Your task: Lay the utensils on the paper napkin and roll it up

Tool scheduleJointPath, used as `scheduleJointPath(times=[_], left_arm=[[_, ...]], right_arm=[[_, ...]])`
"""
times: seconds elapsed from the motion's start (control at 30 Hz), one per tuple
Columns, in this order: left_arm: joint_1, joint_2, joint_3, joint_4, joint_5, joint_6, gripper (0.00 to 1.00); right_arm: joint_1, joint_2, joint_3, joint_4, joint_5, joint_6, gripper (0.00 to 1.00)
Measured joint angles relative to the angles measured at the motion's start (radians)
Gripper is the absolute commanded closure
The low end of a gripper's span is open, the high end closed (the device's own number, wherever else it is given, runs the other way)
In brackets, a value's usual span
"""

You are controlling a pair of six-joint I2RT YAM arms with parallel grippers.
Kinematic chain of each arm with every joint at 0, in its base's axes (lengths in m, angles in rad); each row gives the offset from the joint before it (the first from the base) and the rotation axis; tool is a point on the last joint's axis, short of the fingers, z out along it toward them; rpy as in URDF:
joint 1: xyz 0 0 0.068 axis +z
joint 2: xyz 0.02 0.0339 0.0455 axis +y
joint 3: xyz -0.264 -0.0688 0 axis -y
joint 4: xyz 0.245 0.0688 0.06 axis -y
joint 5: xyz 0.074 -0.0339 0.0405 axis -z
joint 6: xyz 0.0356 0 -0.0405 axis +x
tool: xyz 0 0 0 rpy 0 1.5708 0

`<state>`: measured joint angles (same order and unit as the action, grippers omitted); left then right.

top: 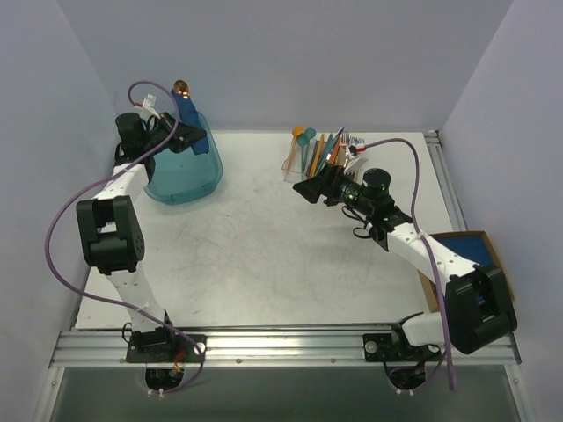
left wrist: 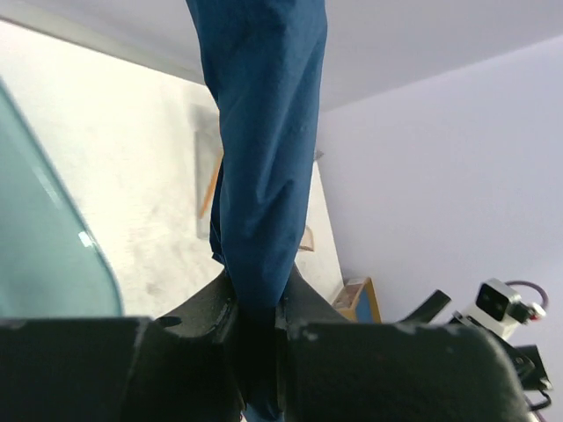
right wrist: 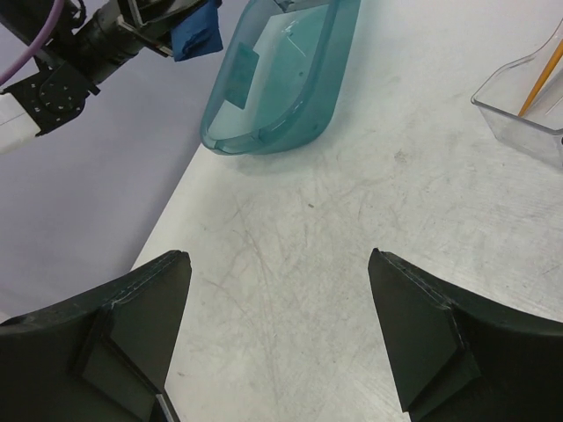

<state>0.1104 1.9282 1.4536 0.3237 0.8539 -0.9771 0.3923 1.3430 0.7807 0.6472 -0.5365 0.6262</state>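
The left gripper (left wrist: pixel 259 323) is pinching the rolled paper napkin (left wrist: pixel 264 158) upright over the far rim of a teal plastic tub (top: pixel 189 180) at the table's (top: pixel 264 255) far left corner. An orange-copper spoon bowl (top: pixel 180 86) is poking from the roll's top. The right gripper (right wrist: pixel 278 264), jaws spread wide and empty, is hovering over the tabletop just beside a clear tray (top: pixel 295 167) of mixed cutlery. The roll is hiding the spoon's handle, and the right arm is partly covering a cardboard box (top: pixel 475 242).
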Motion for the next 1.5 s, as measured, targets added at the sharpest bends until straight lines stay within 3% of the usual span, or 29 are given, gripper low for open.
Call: scheduleJointPath(times=[0.63, 1.0, 1.2, 1.5], left_arm=[[0.016, 0.425, 0.301, -0.364, -0.132, 0.164, 0.98], [0.013, 0.517, 0.431, -0.591, -0.163, 0.292, 0.98], [-0.006, 0.505, 0.375, -0.586, -0.14, 0.307, 0.98], [-0.091, 0.332, 0.048, -0.441, -0.121, 0.285, 0.98]], right_arm=[[0.002, 0.011, -0.003, 0.008, 0.018, 0.0, 0.16], [0.008, 0.011, -0.007, 0.018, 0.018, 0.002, 0.16], [0.008, 0.011, -0.014, 0.03, 0.018, 0.005, 0.16], [0.008, 0.011, -0.021, 0.032, 0.018, 0.006, 0.16]])
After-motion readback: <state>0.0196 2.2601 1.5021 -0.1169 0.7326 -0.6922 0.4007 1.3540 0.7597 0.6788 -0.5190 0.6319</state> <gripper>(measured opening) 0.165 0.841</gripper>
